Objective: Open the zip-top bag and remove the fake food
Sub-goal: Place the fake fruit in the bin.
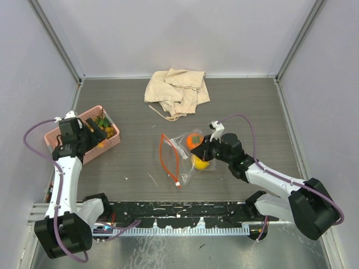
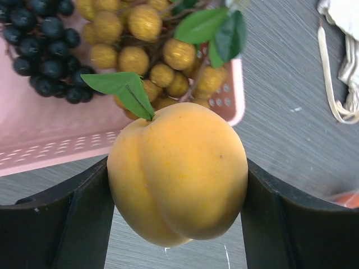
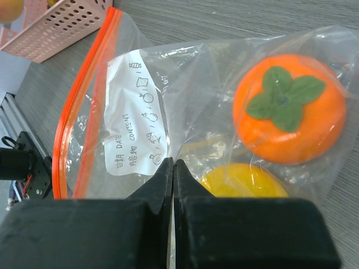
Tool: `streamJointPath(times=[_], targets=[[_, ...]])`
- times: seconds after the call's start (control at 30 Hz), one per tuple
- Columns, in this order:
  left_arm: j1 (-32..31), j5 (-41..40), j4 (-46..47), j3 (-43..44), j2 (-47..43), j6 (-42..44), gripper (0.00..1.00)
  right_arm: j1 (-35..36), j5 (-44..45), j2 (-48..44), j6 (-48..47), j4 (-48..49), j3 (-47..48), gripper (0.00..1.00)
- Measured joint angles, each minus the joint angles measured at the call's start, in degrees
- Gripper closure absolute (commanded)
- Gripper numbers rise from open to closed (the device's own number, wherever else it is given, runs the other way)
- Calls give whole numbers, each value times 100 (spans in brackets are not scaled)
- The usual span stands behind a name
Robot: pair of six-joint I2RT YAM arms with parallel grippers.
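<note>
Two tools are at work, each closed on something. The right tool has its jaws pressed together with a fold of the zip-top bag pinched between them, just beside the bag's white handwritten label. Inside the bag, close to that pinch, lies a yellow lemon. Touching the lemon on its far side is an orange round fruit with a green leafy cap. The orange-red zip strip runs along the bag's edge away from the two fruits. From above, the strip stands apart in a loop, so the mouth gapes. The bag itself rests on the grey worktop.

Well to the left of the bag, the left tool clamps a yellow-orange fruit with a green leaf between its two black fingers. The fruit fills the gap from one finger to the other. Just beyond it sits the pink mesh basket, also well left of the bag. The basket holds dark purple grapes and a tan berry cluster with green leaves. The held fruit hangs at the basket's near rim. Whether it touches the rim cannot be told.

Behind the bag, against the far wall, a beige cloth lies crumpled on the worktop.
</note>
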Motion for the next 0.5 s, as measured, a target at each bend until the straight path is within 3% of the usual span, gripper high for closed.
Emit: streamJointPath(times=[0.27, 0.5], targets=[[970, -76, 50, 92, 374, -192, 82, -61, -345, 304, -13, 424, -52, 96], [1224, -280, 151, 107, 608, -116, 81, -96, -656, 396, 13, 754, -175, 96]])
